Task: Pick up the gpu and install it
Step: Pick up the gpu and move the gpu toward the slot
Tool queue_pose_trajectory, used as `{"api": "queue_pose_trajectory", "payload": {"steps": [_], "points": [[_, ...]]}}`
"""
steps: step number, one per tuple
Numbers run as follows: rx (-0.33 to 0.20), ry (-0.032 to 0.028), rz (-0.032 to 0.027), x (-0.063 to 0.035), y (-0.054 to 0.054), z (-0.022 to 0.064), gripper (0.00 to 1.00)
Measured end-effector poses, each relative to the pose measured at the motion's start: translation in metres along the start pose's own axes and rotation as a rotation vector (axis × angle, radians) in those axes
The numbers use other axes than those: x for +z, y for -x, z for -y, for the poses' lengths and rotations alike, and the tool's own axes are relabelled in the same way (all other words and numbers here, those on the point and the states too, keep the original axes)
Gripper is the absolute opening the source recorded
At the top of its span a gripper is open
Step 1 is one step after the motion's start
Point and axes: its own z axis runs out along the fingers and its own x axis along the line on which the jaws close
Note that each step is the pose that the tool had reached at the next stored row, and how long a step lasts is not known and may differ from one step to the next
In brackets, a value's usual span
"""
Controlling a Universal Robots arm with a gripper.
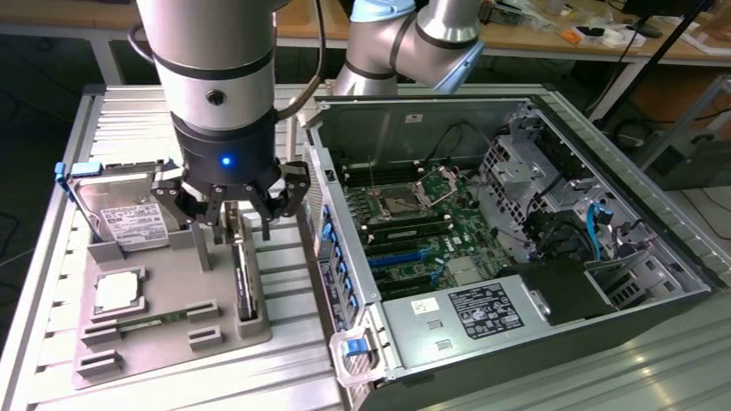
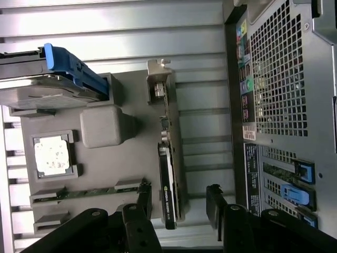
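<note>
near the front of the slatted table (image 1: 46, 291) sits a grey holder (image 1: 171, 282). the cpu (image 1: 118, 291) lies flat in a square pocket on the holder, toward the exterior view's left. the gpu (image 1: 245, 278) stands on edge in a slot along the holder's side nearest the case (image 1: 412, 120), its long edge running front to back.

the claw (image 1: 236, 224) hangs over the far end of the gpu, pointing straight down. its fingers (image 1: 266, 224) are spread apart, one on each side of the card. in the wrist view the gpu (image 2: 168, 179) runs up between the two dark fingers (image 2: 213, 203) of the claw (image 2: 176, 199), with a gap showing on both sides, so the claw is open and grips nothing.

to the left of the claw, the hard drive (image 1: 120, 210) with its white label and blue frame leans at the holder's back end. to the exterior view's right the case lies open, its motherboard (image 1: 423, 231) facing up. the arm (image 1: 211, 60) rises out of the top of the exterior view, and a wooden bench (image 1: 549, 43) stands beyond.
</note>
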Motion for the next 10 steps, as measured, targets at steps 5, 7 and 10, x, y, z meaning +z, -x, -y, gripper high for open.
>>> {"api": "queue_pose_trajectory", "payload": {"steps": [5, 7, 10], "points": [[0.000, -0.0001, 0.0001, 0.0048, -0.0003, 0.0002, 0.54], [0.000, -0.0001, 0.0004, 0.0061, -0.0013, 0.0003, 0.54], [0.000, 0.0000, 0.0012, 0.0083, -0.0032, 0.0006, 0.54]]}}
